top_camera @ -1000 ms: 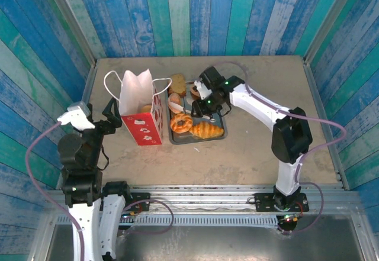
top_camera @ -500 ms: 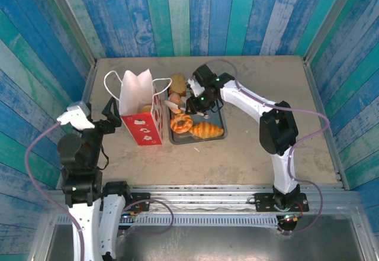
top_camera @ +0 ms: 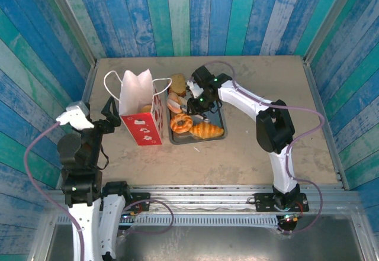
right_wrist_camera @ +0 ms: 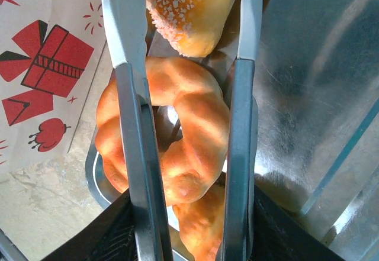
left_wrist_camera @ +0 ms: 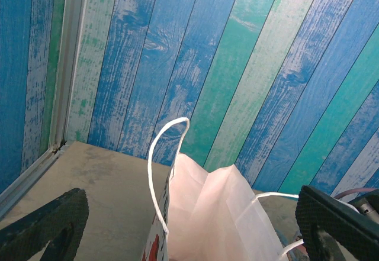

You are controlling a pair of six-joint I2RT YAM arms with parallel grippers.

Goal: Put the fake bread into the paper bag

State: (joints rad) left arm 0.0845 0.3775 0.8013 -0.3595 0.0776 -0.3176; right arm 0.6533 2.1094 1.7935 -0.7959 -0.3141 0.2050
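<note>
A grey metal tray [top_camera: 221,126] is set flat on a sandy-beige table [top_camera: 254,148], left of the table's middle. In the right wrist view the tray's bare floor [right_wrist_camera: 308,95] is seen to be scuffed and shiny. The table is enclosed on three sides by walls [top_camera: 207,12] of weathered blue, teal and green planks. A silver metal rail [top_camera: 201,197] is mounted along the near edge.

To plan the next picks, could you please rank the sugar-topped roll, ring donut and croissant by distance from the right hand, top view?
1. Sugar-topped orange roll, between the right hand's fingers.
2. Glossy orange ring donut, nearer the robot.
3. Golden-brown croissant, grey metal tray's near edge.
</note>
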